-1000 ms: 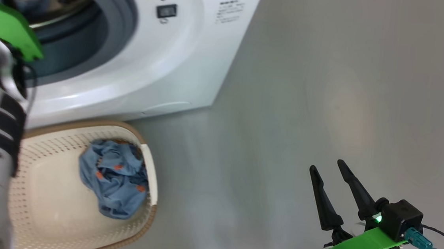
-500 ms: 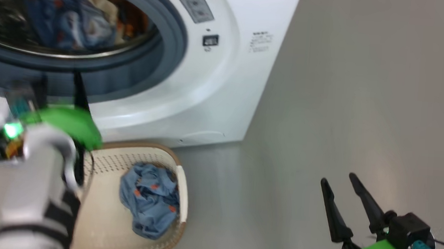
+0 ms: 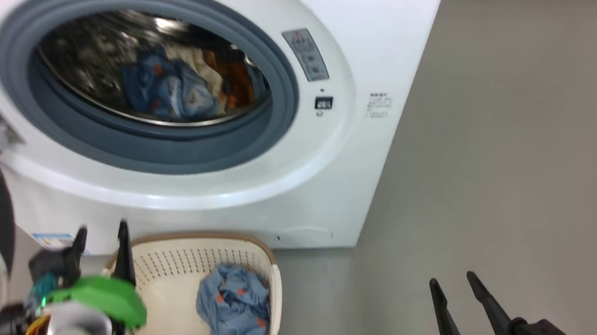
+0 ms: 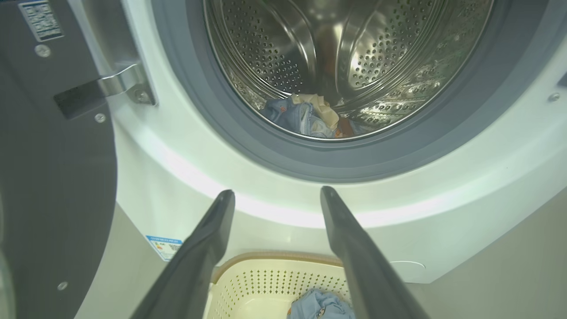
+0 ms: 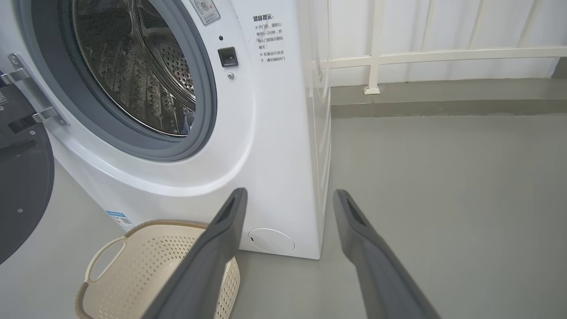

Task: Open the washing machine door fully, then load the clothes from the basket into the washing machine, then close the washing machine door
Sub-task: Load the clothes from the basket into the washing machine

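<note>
Withdrawn from the drum [image 3: 83,60], the left gripper [image 3: 101,232] is held by the basket [image 3: 202,235], fingers spread, as are the right gripper's [image 3: 452,279]; the remaining garment [image 3: 234,306] should be pinched at its bunched middle.

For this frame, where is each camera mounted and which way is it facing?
Head view: on the head, looking down at the washing machine and the basket; left gripper and right gripper show, both open.
Left wrist view: on the left wrist, low, facing into the drum; its own two fingers show.
Right wrist view: on the right wrist, facing the machine's right front corner and a white railing; its own fingers show.
Shared: all three see the basket and the open door.
</note>
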### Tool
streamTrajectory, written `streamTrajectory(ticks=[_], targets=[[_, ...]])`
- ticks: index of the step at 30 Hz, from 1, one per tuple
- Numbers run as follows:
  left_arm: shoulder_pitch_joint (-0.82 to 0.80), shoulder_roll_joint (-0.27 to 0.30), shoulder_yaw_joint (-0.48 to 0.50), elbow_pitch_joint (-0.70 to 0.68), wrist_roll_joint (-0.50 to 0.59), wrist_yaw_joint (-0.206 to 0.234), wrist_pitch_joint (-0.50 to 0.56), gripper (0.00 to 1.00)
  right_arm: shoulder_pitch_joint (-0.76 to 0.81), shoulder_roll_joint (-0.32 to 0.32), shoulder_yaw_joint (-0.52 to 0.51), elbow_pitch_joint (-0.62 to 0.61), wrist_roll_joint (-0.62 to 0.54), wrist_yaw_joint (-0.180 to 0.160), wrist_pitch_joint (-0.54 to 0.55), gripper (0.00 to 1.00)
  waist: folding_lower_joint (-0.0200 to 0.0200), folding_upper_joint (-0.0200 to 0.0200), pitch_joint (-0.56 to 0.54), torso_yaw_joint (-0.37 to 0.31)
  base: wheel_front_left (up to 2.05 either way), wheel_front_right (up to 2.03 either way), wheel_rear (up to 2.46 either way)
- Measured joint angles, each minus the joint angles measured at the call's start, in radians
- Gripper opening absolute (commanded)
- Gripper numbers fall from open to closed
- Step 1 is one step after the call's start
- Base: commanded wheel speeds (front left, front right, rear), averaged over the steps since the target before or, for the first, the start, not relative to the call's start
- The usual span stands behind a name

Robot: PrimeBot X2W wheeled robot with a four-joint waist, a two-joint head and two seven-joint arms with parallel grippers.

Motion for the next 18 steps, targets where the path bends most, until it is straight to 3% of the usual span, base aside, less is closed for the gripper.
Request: streamTrajectory(ticks=[5,18], targets=[[0.099,-0.003,0.010,-0.045,-0.009,-0.031,0.000,1.00,0.024,0.001,-0.004,0.001,-0.010,0.000,0.000,1.00,0.0000,0.0000,-0.049,0.014,0.00,0.00,0.00],[0.282,-0.006,0.040,-0.244,-0.003,-0.052,0.000,1.00,0.053,0.002,-0.031,0.000,-0.020,0.000,0.000,1.00,0.0000,0.0000,-0.127,0.032,0.00,0.00,0.00]])
